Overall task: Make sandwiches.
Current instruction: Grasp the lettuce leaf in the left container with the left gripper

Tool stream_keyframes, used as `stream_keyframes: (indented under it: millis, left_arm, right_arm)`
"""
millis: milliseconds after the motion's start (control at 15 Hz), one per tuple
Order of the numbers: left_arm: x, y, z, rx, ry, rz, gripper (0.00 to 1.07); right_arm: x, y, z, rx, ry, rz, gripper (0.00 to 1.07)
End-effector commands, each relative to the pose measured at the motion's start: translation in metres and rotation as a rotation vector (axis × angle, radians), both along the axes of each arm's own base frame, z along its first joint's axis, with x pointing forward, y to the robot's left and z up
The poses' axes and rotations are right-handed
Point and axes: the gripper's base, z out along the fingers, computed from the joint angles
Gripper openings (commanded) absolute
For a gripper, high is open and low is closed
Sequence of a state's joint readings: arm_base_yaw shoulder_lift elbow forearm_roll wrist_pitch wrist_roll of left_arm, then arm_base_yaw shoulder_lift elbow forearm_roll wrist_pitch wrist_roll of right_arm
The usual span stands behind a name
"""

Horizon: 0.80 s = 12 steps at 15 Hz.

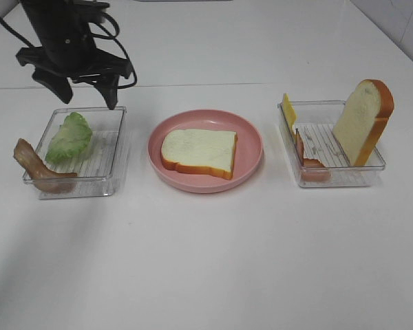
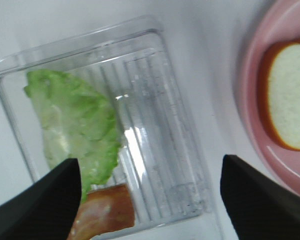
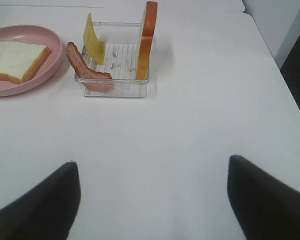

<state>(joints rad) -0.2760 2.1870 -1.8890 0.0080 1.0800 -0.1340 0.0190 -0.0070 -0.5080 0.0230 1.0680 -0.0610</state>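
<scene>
The right gripper (image 3: 152,162) is shown only in its wrist view, with its fingers spread wide and nothing held between them, above the bare white table (image 1: 206,261), which fills the lower part of the overhead frame. Across the middle of that frame a row of three containers is set out. At centre a round pink plate (image 1: 251,148) is placed, and a bread slice (image 1: 198,151) is laid flat on it. At left of centre a clear left tray (image 1: 103,148) is seen, in which a green lettuce leaf (image 1: 70,137) is propped against the left wall, while a bacon strip (image 1: 33,163) is draped over the tray's near left corner. At right of centre a clear right tray (image 1: 323,148) is found: a yellow cheese slice (image 1: 288,110) and a second bacon strip (image 1: 304,157) are leaned on its left wall, and a second bread slice (image 1: 363,120) is stood upright against its right wall. At the upper left, the left gripper (image 1: 87,98) is held above the left tray's far edge, spread wide and empty.
</scene>
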Motion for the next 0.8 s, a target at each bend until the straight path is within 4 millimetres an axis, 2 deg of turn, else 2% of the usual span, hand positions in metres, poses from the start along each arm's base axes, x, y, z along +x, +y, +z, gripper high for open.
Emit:
stream_keyframes:
  millis: [67,133,333,733,800]
  left_arm:
    - [0.005,0.033,0.005,-0.014,0.02,0.085,0.74]
    - [0.007,0.039,0.005,-0.015,0.015,0.1,0.74]
    - [0.012,0.04,-0.001,-0.02,-0.006,0.103,0.74]
    - [0.026,0.035,-0.048,-0.045,0.004,0.112,0.74]
    - [0.027,0.035,-0.05,-0.045,0.003,0.113,0.74]
  right_arm:
    - [-0.002,0.0,0.0,-0.008,-0.022,-0.004,0.76]
    - [-0.002,0.0,0.0,-0.008,-0.022,-0.004,0.76]
    - [-0.002,0.0,0.0,-0.008,-0.022,-0.004,0.76]
    - [-0.002,0.0,0.0,-0.008,-0.022,-0.004,0.76]
    - [-0.002,0.0,0.0,-0.008,-0.022,-0.004,0.76]
